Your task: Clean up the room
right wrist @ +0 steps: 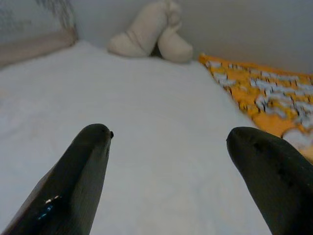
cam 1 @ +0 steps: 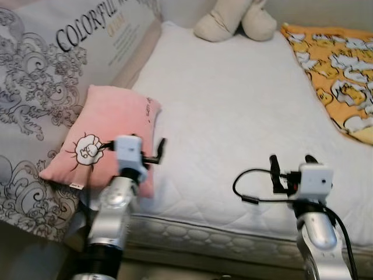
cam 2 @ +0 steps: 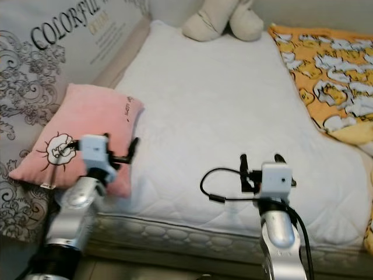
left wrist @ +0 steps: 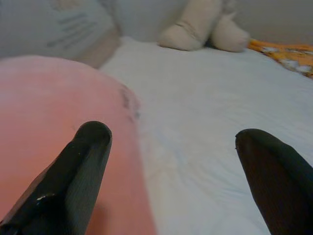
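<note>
A pink pillow (cam 1: 102, 131) with a cartoon sheep lies at the left front of the white mattress (cam 1: 233, 105), leaning toward the headboard. My left gripper (cam 1: 148, 153) hovers open over the pillow's near right corner; one finger (left wrist: 80, 166) lies over the pink cloth (left wrist: 54, 127), the other over the sheet. My right gripper (cam 1: 291, 166) is open above the mattress's front edge, with nothing between its fingers (right wrist: 78, 171). A cream plush toy (cam 1: 236, 20) rests at the far end. An orange duck-print blanket (cam 1: 338, 76) covers the right side.
A grey padded headboard (cam 1: 41, 64) with scroll patterns and lettering runs along the left. The mattress's quilted front edge (cam 1: 221, 239) is just below my arms. A black cable (cam 1: 250, 186) loops off the right wrist. Open white sheet spans the middle.
</note>
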`<state>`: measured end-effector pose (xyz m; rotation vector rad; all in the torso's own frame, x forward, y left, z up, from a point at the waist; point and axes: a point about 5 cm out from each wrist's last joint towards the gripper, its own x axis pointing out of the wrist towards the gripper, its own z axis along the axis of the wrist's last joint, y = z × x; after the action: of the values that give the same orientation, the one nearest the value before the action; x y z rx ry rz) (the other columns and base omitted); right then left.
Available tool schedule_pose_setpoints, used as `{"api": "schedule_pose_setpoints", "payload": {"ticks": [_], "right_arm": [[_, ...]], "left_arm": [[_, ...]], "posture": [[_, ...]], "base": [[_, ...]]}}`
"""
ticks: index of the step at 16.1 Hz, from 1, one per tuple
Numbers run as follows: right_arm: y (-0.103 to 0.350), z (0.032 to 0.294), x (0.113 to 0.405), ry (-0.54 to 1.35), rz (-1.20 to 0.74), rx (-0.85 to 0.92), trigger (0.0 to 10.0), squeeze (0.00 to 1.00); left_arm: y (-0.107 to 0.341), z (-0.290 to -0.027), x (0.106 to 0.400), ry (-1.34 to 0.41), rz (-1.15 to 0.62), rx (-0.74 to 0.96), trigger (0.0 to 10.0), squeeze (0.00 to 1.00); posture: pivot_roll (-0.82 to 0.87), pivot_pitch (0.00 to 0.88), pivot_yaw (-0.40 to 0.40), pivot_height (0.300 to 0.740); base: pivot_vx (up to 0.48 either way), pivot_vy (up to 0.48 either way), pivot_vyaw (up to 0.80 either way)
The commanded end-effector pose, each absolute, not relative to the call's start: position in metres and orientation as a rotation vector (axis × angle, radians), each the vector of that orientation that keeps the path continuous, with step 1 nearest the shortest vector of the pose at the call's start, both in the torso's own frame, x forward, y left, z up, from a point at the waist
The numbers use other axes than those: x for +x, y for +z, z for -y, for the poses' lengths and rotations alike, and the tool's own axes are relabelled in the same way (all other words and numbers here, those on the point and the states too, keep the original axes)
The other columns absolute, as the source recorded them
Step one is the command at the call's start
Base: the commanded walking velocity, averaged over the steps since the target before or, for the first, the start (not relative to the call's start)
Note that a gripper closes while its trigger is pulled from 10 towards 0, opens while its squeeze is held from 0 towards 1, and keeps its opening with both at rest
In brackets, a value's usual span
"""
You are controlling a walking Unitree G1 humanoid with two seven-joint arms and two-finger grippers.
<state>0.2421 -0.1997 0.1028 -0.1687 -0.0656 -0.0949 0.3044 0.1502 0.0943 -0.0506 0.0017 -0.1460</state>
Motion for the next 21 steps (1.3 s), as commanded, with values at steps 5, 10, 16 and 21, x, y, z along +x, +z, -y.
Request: {"api": "schedule_pose_setpoints", "payload": {"ticks": [5,10,16,21], "right_arm": [[0.103,0.200,0.250,-0.089,0.057,-0.190,10.0,0.00],[0.105,0.198,0.253,-0.084,0.075,-0.182,10.0,0.00],[0.103,0.196,0.256,-0.061,0.069,-0.189,10.0,0.00],[0.101,0.194,0.257,-0.050,0.064,-0.191,10.0,0.00]], "left_arm": [[0.103,-0.132,0.302,-0.251,0.058,-0.077,10.0,0.00],[0.102,-0.128,0.305,-0.280,0.045,-0.041,10.0,0.00],[0.101,-0.130,0.312,-0.255,0.038,-0.020,10.0,0.00],[0.102,-0.128,0.317,-0.245,0.039,0.003,10.0,0.00]], "posture": [[-0.11,0.000,0.043,0.727],[-0.12,0.000,0.057,0.727],[-0.13,0.000,0.065,0.727],[-0.13,0.000,0.066,0.740]], "base": [[0.000,-0.457,-0.27],[0.000,-0.449,-0.53],[0.220,-0.401,0.00],[0.357,-0.316,0.26]]}}
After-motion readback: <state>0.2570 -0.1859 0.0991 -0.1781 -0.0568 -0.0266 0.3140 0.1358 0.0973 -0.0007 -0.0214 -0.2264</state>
